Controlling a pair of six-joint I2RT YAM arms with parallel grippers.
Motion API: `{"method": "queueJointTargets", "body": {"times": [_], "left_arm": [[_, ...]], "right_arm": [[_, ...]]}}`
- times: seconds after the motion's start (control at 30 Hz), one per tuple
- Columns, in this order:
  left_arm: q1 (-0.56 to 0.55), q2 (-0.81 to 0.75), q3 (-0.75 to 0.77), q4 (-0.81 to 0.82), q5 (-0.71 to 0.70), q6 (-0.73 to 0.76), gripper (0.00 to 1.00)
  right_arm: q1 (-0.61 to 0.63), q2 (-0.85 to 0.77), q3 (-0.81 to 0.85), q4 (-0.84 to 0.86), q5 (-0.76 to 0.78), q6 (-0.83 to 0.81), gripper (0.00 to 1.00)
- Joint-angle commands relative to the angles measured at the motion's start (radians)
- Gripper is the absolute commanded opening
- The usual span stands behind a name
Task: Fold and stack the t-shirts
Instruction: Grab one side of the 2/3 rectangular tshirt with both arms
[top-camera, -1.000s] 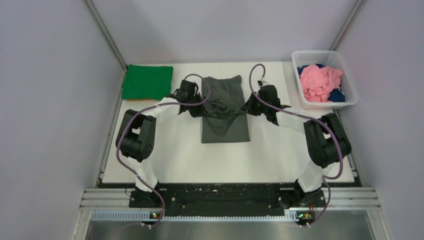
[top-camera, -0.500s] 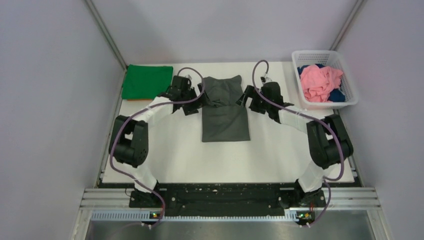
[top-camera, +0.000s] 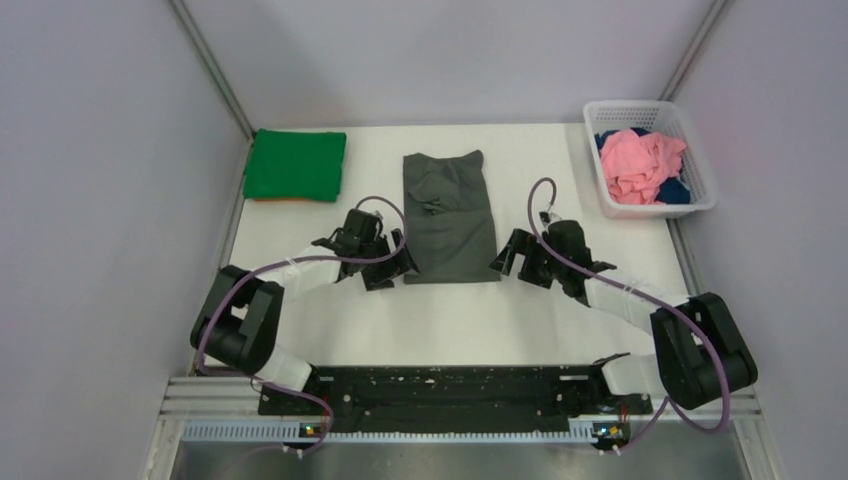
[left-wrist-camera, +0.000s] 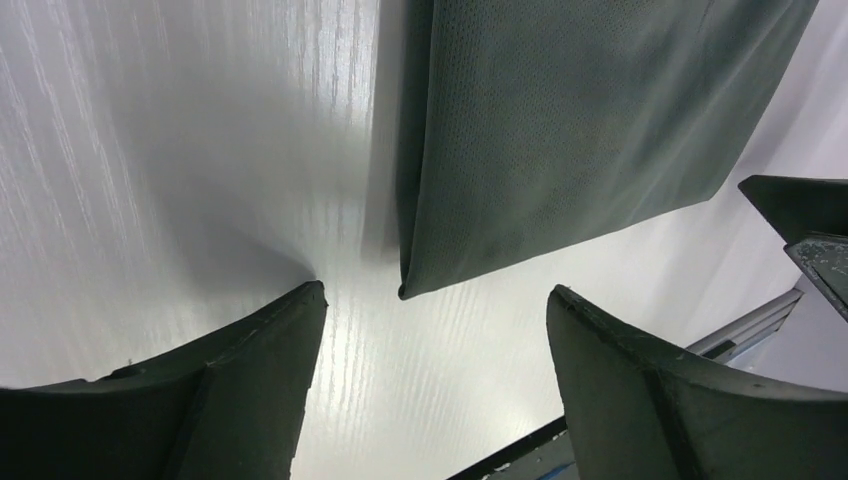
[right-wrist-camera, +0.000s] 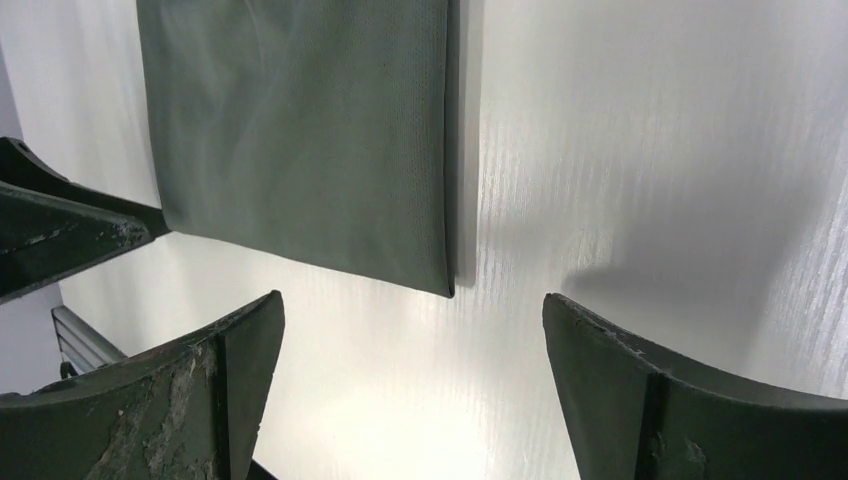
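A dark grey t-shirt (top-camera: 449, 215) lies folded into a long strip in the middle of the table. My left gripper (top-camera: 394, 269) stands open just off its near left corner, low over the table. My right gripper (top-camera: 504, 262) is open off the near right corner. In the left wrist view the grey t-shirt (left-wrist-camera: 560, 130) ends in a corner just ahead of the left gripper (left-wrist-camera: 435, 290), with nothing between the fingers. The right wrist view shows the grey t-shirt (right-wrist-camera: 300, 120) the same way ahead of the right gripper (right-wrist-camera: 412, 297). A green t-shirt (top-camera: 295, 165) lies folded at the back left.
A white lattice basket (top-camera: 645, 108) at the back right holds a crumpled pink t-shirt (top-camera: 640, 165) over a dark blue one (top-camera: 676, 191). Grey walls close in both sides and the back. A black rail (top-camera: 450, 385) runs along the table's near edge.
Both grippers opened, let go of the grey shirt's upper part and drew back to its near corners. The shirt now lies flat as a strip.
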Motion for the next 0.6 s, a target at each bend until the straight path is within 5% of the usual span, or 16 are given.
{"method": "queueJointTargets", "body": {"times": [0.0, 0.2, 0.57], "left_arm": [[-0.015, 0.001, -0.04, 0.098, -0.007, -0.04, 0.76], [-0.044, 0.058, -0.043, 0.096, -0.013, -0.057, 0.27], [-0.049, 0.108, -0.02, 0.071, -0.071, -0.061, 0.0]], "right_arm": [[0.004, -0.04, -0.008, 0.014, -0.023, 0.01, 0.99], [0.008, -0.039, -0.019, 0.017, -0.009, 0.017, 0.96], [0.058, 0.02, 0.012, -0.019, 0.036, -0.004, 0.84]]}}
